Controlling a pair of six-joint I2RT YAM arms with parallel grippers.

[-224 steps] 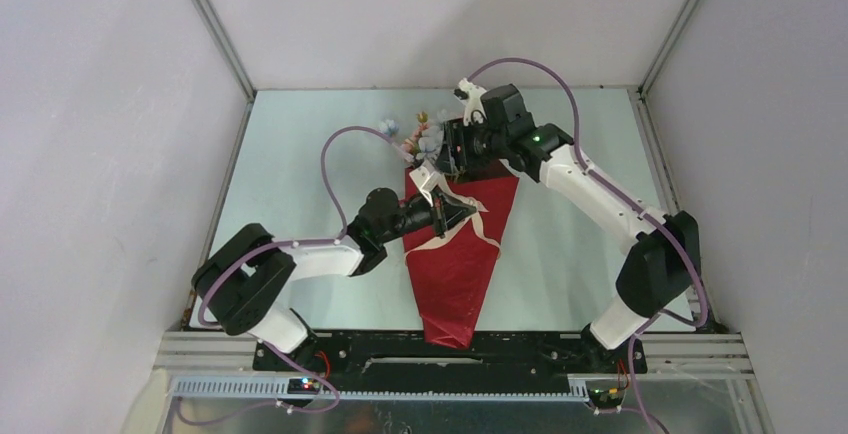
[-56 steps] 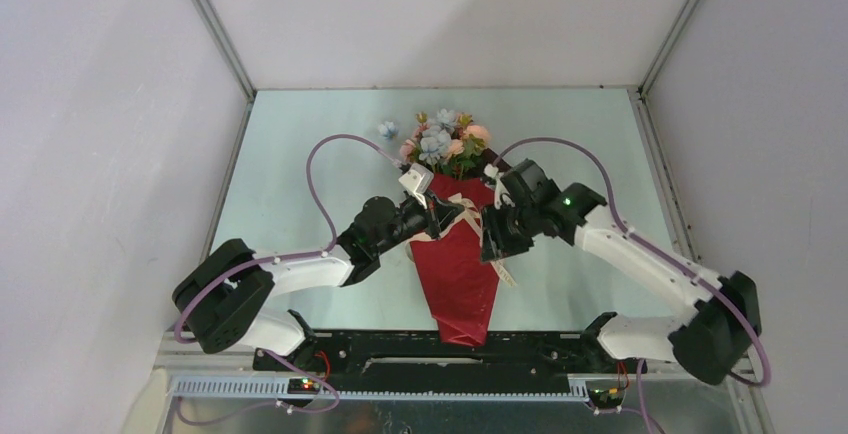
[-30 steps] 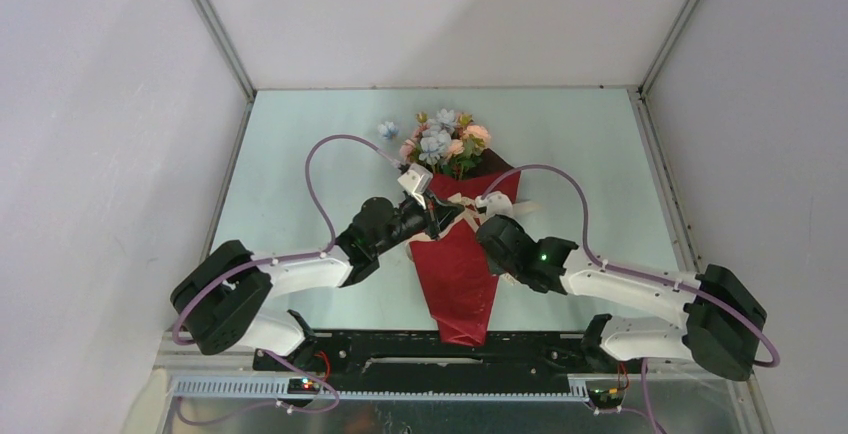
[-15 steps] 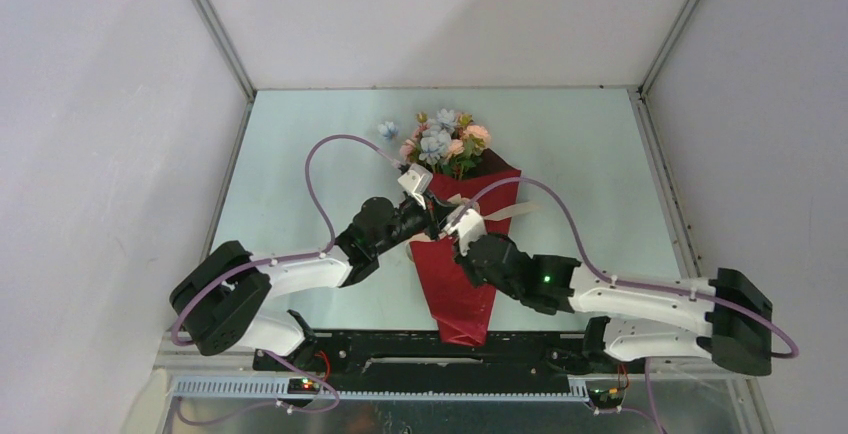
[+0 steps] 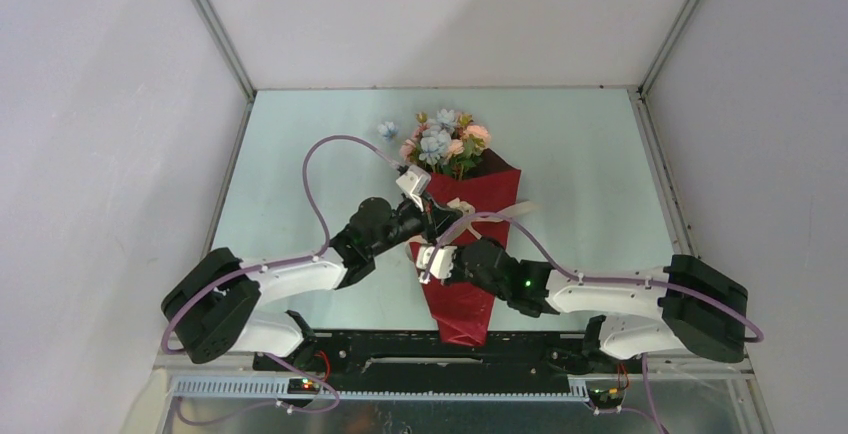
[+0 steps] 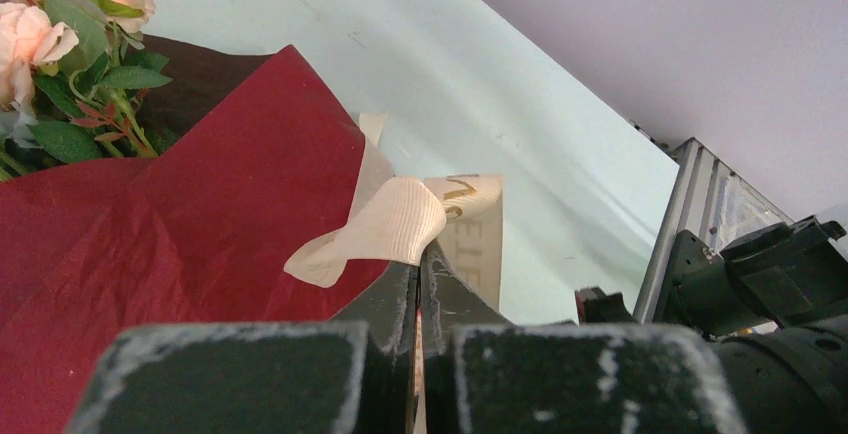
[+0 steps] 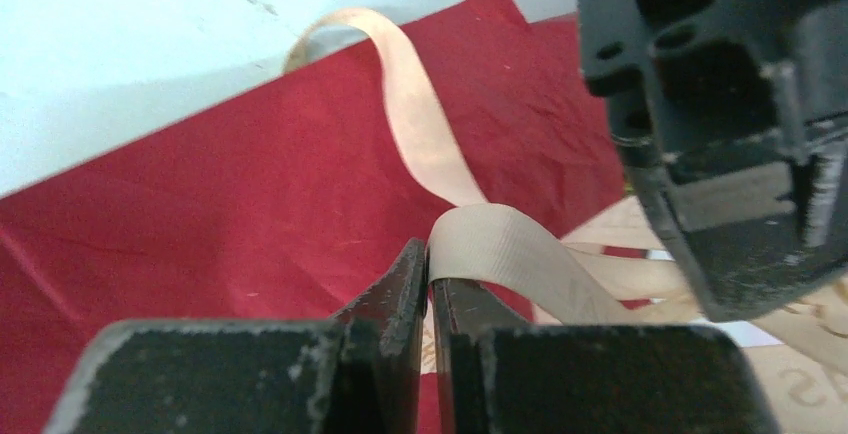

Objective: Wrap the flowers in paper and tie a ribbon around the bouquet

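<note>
The flowers [image 5: 447,144] are wrapped in the red paper [image 5: 465,289] cone, which lies mid-worktop [image 5: 290,164] with the heads toward the far edge and the tip at the near edge. The ribbon [image 5: 503,212] crosses the cone's middle, where the left end effector [image 5: 433,216] and right end effector [image 5: 432,258] each pinch it closed.

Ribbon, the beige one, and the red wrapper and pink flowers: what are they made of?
The flat cream-beige ribbon: probably woven fabric, matte, with fine ribs showing. The red wrapping sheet: looks like thin paper, matte, softly creased, dark brown on its other face. The pink-headed flowers: maybe cloth petals and plastic leaves, but I cannot be sure.
</note>
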